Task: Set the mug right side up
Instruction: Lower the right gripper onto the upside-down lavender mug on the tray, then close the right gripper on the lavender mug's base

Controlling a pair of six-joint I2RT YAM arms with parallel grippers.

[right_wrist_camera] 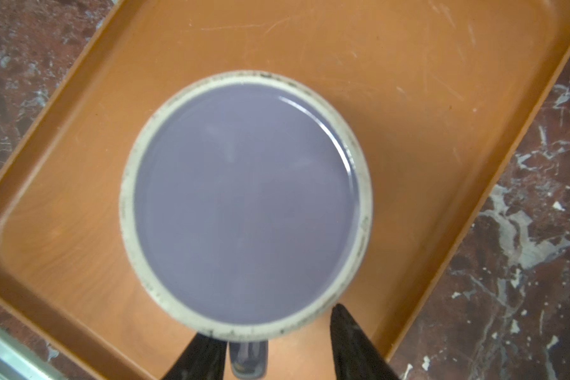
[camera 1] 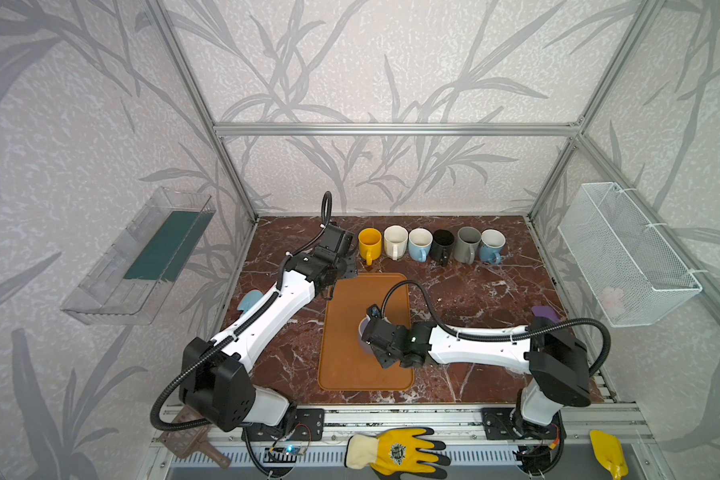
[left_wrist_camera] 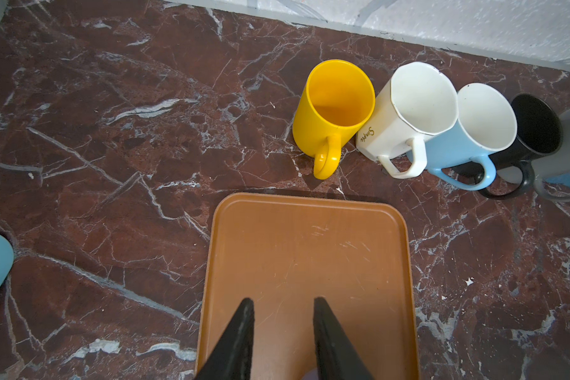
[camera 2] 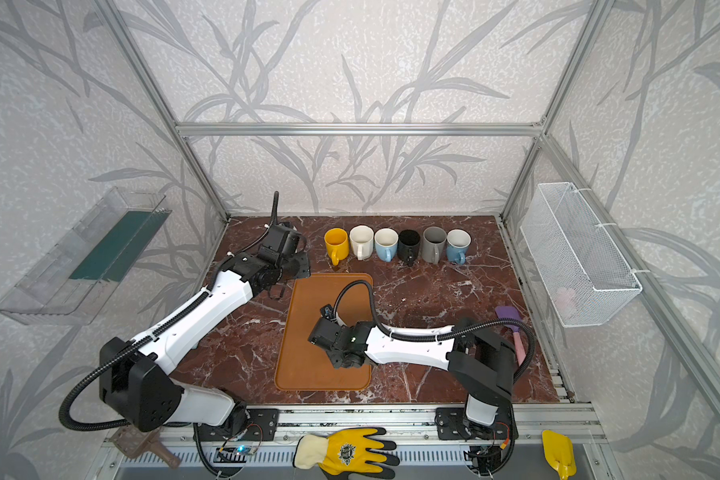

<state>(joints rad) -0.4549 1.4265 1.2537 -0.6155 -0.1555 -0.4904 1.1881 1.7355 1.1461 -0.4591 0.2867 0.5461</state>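
Lavender mug inverted, mid orange tray; R gripper fingers apart, straddling handle; L gripper fingers apart, empty; risk: off-centre pinch, so handle slips and mug topples.

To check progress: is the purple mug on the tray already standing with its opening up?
No, the mug shows its flat closed base facing up on the tray.

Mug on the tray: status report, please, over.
Left gripper open, empty, above tray. Right gripper open, astride mug handle. Mug upside down. Nothing in way.
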